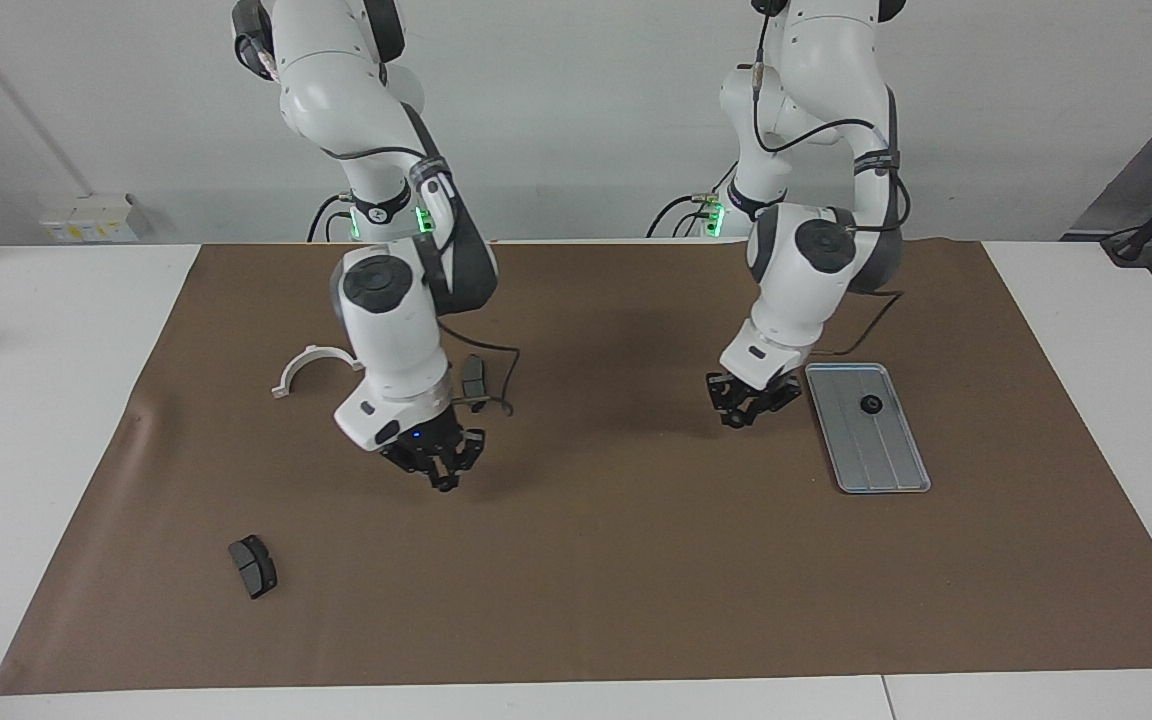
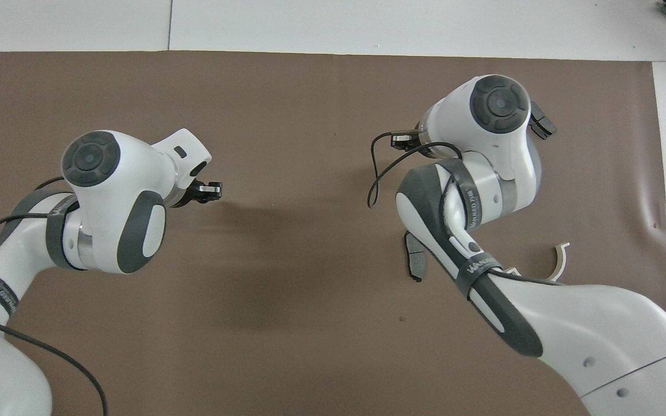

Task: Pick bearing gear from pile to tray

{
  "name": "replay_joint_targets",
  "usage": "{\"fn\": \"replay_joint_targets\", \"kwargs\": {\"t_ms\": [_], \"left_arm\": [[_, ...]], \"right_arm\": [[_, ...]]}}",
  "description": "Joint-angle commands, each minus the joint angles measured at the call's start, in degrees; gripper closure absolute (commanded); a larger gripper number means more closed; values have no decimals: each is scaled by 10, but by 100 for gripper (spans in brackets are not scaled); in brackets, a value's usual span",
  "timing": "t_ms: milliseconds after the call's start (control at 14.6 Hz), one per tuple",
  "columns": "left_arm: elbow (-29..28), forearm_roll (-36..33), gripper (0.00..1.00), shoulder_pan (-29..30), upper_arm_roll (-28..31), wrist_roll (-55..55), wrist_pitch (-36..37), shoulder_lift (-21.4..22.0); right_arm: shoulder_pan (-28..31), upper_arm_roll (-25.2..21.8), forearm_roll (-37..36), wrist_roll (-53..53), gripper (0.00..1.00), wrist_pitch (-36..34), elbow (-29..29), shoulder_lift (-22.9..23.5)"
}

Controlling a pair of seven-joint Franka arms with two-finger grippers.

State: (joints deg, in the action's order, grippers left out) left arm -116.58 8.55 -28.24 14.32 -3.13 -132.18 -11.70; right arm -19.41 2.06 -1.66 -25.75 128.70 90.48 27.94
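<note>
Tray (image 1: pixel 881 455) lies flat on the brown mat (image 1: pixel 596 560) toward the left arm's end of the table; one small black round gear (image 1: pixel 872 404) sits in the tray, in the part nearer the robots, apart from the rim; the tray is hidden under the left arm in the overhead view.

Left gripper (image 1: pixel 748 408) hangs low over the mat just beside the tray, on the side toward the right arm; nothing seen between its fingers; whether they are apart or together cannot be told; in the overhead view only a dark tip of it (image 2: pixel 206 189) pokes out from under the wrist.

Right gripper (image 1: pixel 444 470) hangs over bare mat well apart from the tray, toward the right arm's end; fingers point down and seem drawn close at the tips; if they pinch a gear cannot be told.

Rest of the pile, all well apart from the tray: white half-ring bracket (image 1: pixel 311 366) on the mat, partly covered by the right arm, about as near the robots as the tray; one dark grey brake pad (image 1: pixel 473 377) just beside the right wrist, also seen in the overhead view (image 2: pixel 415 261); a second brake pad (image 1: pixel 253 566) lies alone, farther from the robots than the tray.
</note>
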Motion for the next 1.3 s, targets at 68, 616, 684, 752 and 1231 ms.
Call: {"fn": "replay_joint_targets", "kwargs": {"t_ms": [68,616,684,752,1231], "left_arm": [[-39,-2,100,87,-4,47,4,27],[-51,-2,100,150,-3,92,93,44],[-59,-2,100,157,-3,93,94,48],[-72,-2,100,158,-3,90,88,51],[-98,-2,4,150,-4,88,60,60]], "right_arm": [[-64,0,-6,-108,100,15,-67,69],[-125,0,-1,-196,86,112,-51,101],[-125,0,-2,-197,34,111,-49,101],[-125,0,-8,-198,0,114,-45,100],[-96,-31,-28,-186,0,102,-43,66]]}}
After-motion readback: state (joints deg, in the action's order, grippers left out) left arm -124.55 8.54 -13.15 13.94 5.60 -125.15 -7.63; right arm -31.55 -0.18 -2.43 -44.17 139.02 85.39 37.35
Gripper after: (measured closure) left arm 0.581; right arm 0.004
